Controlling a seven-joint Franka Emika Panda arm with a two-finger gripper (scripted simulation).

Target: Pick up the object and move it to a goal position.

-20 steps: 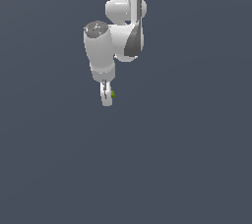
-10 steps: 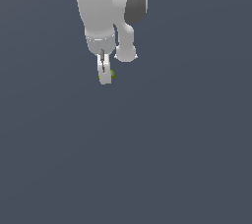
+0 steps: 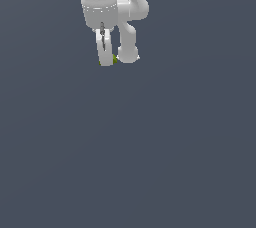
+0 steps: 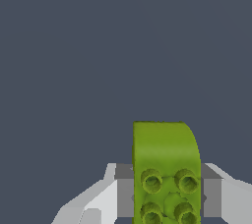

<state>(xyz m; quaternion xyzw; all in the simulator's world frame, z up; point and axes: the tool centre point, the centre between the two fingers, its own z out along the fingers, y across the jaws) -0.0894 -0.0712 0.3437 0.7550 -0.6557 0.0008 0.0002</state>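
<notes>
A plain, dark grey-blue surface (image 3: 165, 152) fills both views; nothing on it shows markings.

My exterior camera sits well back from the white Panda arm (image 3: 107, 2) and looks at it against a flat slate-grey backdrop (image 3: 175, 147); the arm hangs in from the top edge, towards the exterior view's left, and most of that picture is bare grey. I cannot tell from which side of the scene it looks. My wrist camera rides on the arm and looks out along the white gripper (image 4: 167, 198), very near it, so the grey finger pads (image 4: 124, 188) and the small yellow-green studded block (image 4: 165, 169) loom large. Both views share the gripper's tip and that block (image 3: 114, 59), which is a mere speck in the exterior view.
</notes>
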